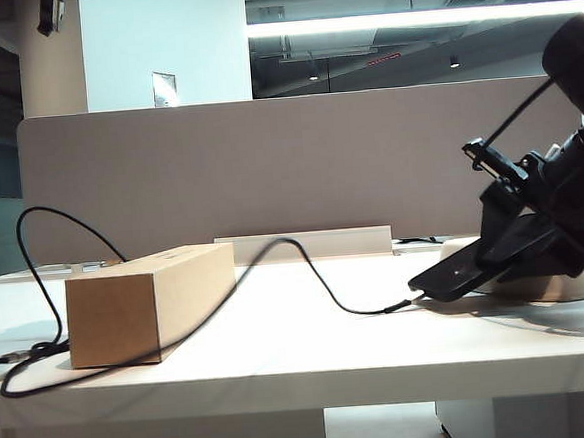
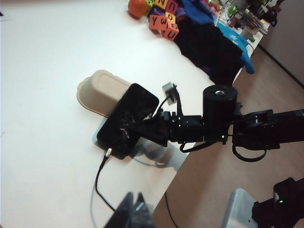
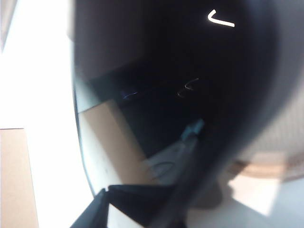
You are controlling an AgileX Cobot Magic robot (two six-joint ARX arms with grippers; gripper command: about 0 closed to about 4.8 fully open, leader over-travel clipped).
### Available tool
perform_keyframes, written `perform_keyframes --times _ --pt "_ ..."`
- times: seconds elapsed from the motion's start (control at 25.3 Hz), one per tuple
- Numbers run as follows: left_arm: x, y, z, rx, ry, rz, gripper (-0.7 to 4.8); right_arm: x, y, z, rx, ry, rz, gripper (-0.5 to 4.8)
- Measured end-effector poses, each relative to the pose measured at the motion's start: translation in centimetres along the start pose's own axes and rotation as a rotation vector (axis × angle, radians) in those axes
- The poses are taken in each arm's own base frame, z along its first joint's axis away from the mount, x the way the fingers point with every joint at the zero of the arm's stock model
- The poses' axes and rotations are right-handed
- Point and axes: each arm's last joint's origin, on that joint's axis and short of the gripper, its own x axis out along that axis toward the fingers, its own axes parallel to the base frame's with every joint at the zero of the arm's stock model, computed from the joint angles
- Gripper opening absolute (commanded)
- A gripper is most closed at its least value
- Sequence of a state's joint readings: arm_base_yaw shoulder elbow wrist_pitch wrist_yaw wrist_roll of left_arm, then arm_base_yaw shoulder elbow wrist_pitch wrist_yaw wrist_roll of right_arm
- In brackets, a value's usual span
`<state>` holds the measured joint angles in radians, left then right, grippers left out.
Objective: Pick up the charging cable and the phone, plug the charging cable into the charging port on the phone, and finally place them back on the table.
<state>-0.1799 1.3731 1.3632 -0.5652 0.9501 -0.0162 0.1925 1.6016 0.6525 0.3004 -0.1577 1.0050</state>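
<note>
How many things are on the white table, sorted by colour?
Black: 3, the phone, the charging cable and the cloth.
Brown: 1, the cardboard box.
Off-white: 1, the bowl.
Total: more than 5, counting the orange ball, the letter blocks and the blue cloth

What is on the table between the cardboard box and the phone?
Only the charging cable. In the exterior view it runs over bare table from the cardboard box to the phone.

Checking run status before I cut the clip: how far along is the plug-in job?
Done: the charging cable is plugged into the phone. In hand: the right tool is at the phone, which rests tilted against the bowl, low end near the table; grip unclear. The left tool is shut, away from it. Left: release and withdraw.
</note>
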Motion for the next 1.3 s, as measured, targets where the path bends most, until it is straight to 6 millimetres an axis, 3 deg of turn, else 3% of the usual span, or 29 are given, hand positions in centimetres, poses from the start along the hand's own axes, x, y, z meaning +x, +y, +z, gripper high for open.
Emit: perform_keyframes --times 0.12,0.2,0.28,0.55,0.63,0.79,0.83,0.87,0.99,1.22,1.3 --pt "-0.2 -0.3 0.1 0.009 -0.006 -0.001 -0.06 -0.1 0.2 0.2 -0.003 -0.02 -0.002 1.87" --pt "-0.5 -0.6 0.1 0.017 -0.012 0.0 -0.06 -0.1 0.0 0.1 -0.001 -0.016 -0.018 3.11" --pt "-0.5 -0.7 0.2 0.019 -0.014 0.0 -0.06 -0.1 0.0 0.0 0.001 -0.011 -0.023 3.81" --pt "-1.2 -1.7 0.2 0.033 -0.023 0.0 -0.06 -0.6 -0.6 0.4 0.026 0.048 -0.046 3.89" --pt "-1.5 -2.0 0.1 0.028 -0.02 0.023 -0.06 -1.7 -1.0 1.3 0.055 0.056 -0.041 3.58" --pt "-1.8 -2.3 -0.2 0.038 -0.003 0.058 -0.06 -4.2 -0.8 2.9 0.036 0.012 -0.022 2.44" --pt "-1.8 -2.3 -0.3 0.039 0.001 0.06 -0.06 -4.7 -0.9 3.2 0.024 0.003 -0.028 2.02" --pt "-1.9 -2.4 -0.3 0.04 0.003 0.063 -0.06 -5.7 -0.8 3.7 0.004 -0.018 -0.025 1.28" --pt "-2.4 -3.0 -0.5 0.064 0.011 0.094 -0.06 -8.5 -1.0 4.6 -0.066 -0.066 -0.05 0.0" --pt "-4.5 -4.9 -1.0 0.183 0.028 0.375 -0.06 -13.6 -0.1 5.0 -0.32 -0.198 -0.039 -0.08" --pt "-5.3 -5.6 -1.1 0.219 0.021 0.486 -0.06 -16.1 0.7 4.4 -0.447 -0.278 -0.029 -0.08"
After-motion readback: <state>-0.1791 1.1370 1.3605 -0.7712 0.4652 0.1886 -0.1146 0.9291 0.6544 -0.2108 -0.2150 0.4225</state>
